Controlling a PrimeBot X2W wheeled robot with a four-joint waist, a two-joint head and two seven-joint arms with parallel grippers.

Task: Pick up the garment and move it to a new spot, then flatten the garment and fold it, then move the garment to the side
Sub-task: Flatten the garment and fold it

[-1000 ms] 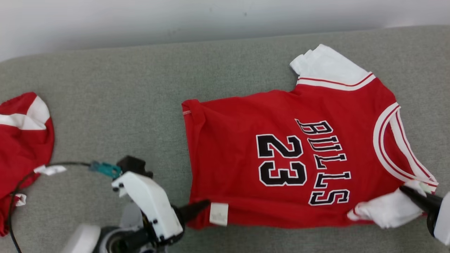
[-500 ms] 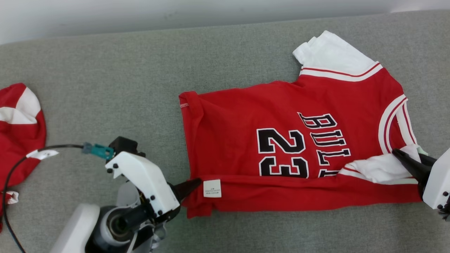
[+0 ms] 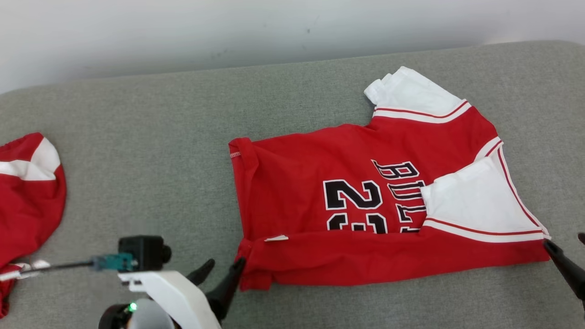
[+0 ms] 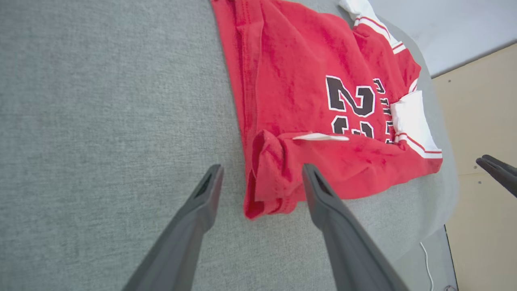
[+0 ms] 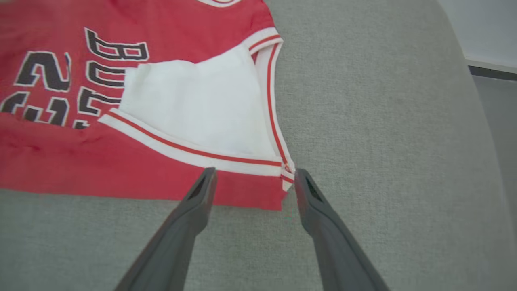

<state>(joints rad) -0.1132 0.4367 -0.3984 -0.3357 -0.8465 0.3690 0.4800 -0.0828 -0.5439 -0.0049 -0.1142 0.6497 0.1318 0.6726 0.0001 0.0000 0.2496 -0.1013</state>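
Jersey point(image 3: 320, 183), red w/ white sleeves, lies flat on the grey surface point(image 3: 137, 137), centre-right in head view, neck toward the robot's right, hem toward its left. Its near long edge is folded over onto the front, so the fold covers part of the "3" and the end of "BULLS". Near sleeve point(image 3: 475, 205) lies white on top of the chest; far sleeve point(image 3: 411, 96) sticks out toward the wall point(image 3: 183, 32). Small white label point(image 3: 276, 238) shows on the fold near the hem. L gripper point(image 3: 225, 265) is at the hem corner, jaws wide apart, gripping nothing; in left wrist view the bunched corner shows between its fingers, but contact I cannot tell. R gripper point(image 3: 565, 241) is just beside the shoulder corner, jaws also wide apart, nothing held. 2nd garment point(image 3: 27, 196), red and white, lies at the far left edge, well apart from the jersey. Black cable point(image 3: 59, 266) runs from the L wrist toward it.
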